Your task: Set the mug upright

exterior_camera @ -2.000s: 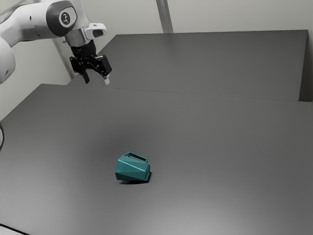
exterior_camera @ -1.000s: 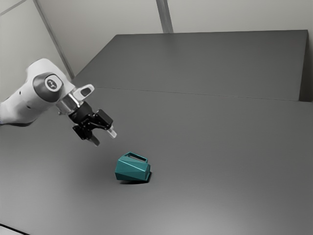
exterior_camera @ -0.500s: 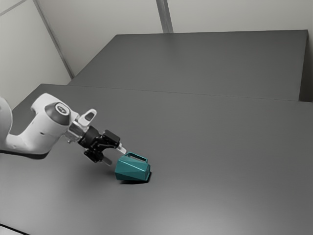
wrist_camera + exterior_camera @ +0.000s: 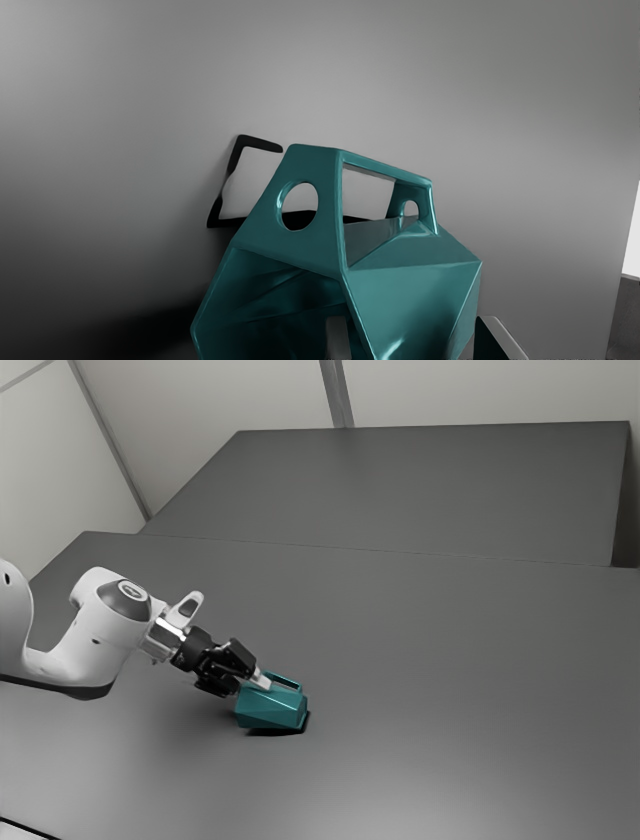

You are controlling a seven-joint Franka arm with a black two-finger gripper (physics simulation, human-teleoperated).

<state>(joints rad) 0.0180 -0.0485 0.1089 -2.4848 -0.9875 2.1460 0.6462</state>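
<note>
The grey desk [image 4: 450, 660] bears the mug [image 4: 272, 712], toward the exterior view's near left, lying on its side: glossy teal, sharply faceted, its mouth [image 4: 270, 305] facing the jaws, its angular handle [image 4: 315, 160] pierced by round holes. The jaws stand spread, one finger [image 4: 338, 337] inside the mouth, one outside.

Table [image 4: 450, 660]: plain, dark gray, matte. Teal faceted mug [image 4: 271, 708] on it, lying on its side, handle [image 4: 387, 171] up, mouth [image 4: 280, 310] toward exterior view's left. Dark shadow [image 4: 272, 733] along mug's underside. Thin seam [image 4: 400, 552] across gray surface, beyond mug. Paler sheen [image 4: 400, 815] on tabletop, nearer exterior camera than mug.
</note>
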